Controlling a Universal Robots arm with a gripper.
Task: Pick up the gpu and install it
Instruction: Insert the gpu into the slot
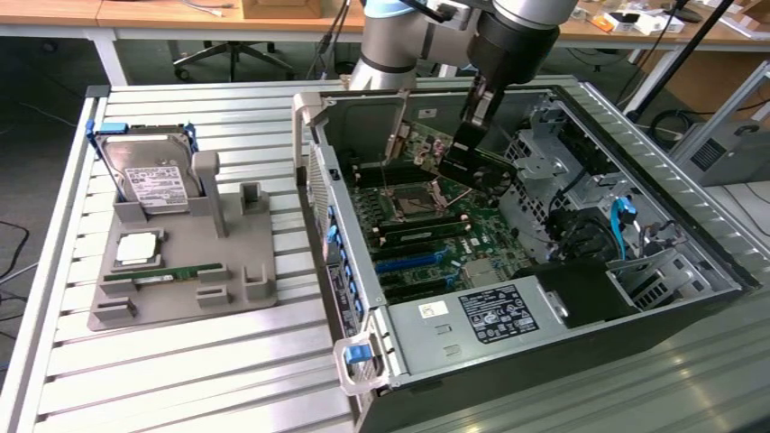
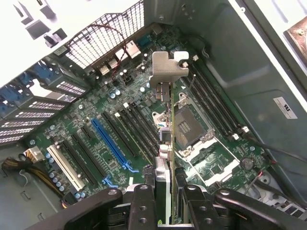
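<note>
**GPU held edge-on over the open case**

The gripper (image 2: 165, 191) is clamped on the gpu (image 2: 165, 120), its two fingers (image 2: 144, 201) pressing the card's flat sides. In the wrist view the card is seen on edge, its silver end bracket (image 2: 168, 69) at the far end, hanging above the motherboard (image 2: 96, 143) between the row of black expansion slots and the CPU socket (image 2: 184, 124). Whether its lower edge touches a slot is hard to judge from here; in the exterior view the gpu (image 1: 463, 158) appears to sit a little above the board.

The open computer case (image 1: 673, 225) lies on its side and holds the motherboard, a power supply (image 1: 481, 316) with a white and black label at its near end, and drive bays with a blue cable on the exterior view's right.

On the exterior view's left, a grey fixture tray (image 1: 180, 271) holds a hard drive (image 1: 151, 176) leaning upright, a square processor (image 1: 139, 248) and a narrow green RAM stick (image 1: 162, 272) lying in its slot.
</note>
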